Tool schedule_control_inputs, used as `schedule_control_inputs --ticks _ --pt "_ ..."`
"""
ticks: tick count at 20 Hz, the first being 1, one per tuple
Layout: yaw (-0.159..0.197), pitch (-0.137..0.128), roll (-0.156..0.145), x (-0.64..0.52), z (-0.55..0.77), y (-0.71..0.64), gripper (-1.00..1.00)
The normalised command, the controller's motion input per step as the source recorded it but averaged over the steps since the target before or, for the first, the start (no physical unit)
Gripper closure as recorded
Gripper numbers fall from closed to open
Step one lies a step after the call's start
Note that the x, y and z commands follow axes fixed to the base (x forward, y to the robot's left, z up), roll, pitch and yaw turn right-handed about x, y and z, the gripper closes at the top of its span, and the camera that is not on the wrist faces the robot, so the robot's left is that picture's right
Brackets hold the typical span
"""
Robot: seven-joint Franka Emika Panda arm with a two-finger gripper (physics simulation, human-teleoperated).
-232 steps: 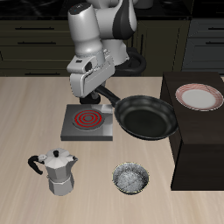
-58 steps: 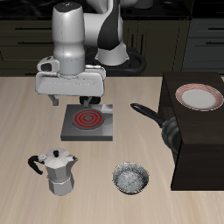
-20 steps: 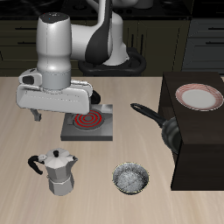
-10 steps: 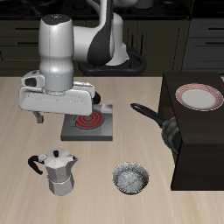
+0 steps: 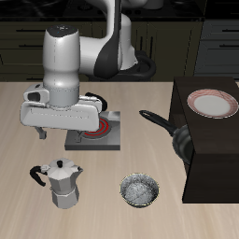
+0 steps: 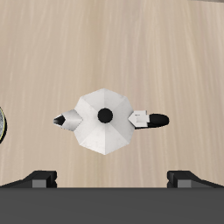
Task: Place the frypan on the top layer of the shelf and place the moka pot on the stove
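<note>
The silver moka pot (image 5: 62, 183) stands upright near the table's front edge; from above its black knob, spout and side handle show (image 6: 105, 120). My gripper (image 5: 58, 136) hangs open above it, apart from it, with both fingertips (image 6: 41, 178) spread wider than the pot's body. The grey stove (image 5: 97, 137) with its red spiral lies just behind the pot, partly hidden by my hand. The black frypan (image 5: 179, 139) lies partly inside the dark shelf (image 5: 217, 154), its handle pointing toward the stove.
A pink-rimmed plate (image 5: 211, 103) sits on the shelf's flat top. A small shiny metal bowl (image 5: 140, 191) rests near the front edge between the moka pot and the shelf; its rim (image 6: 3, 123) shows in the wrist view.
Over the last second the gripper has sunk lower and come forward toward the moka pot. The frypan, carried earlier, has lain partly inside the shelf untouched since.
</note>
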Motion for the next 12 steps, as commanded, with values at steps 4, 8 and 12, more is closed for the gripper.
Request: schedule_control_inputs --ticks 4,8,12 --pt "0.038 -0.014 -0.012 0.13 -0.09 0.04 -1.0" --pt "0.018 -0.038 0.015 0.03 0.0 0.09 -1.0" --pt "-0.017 0.054 -0.003 0.1 -0.03 0.05 -1.0"
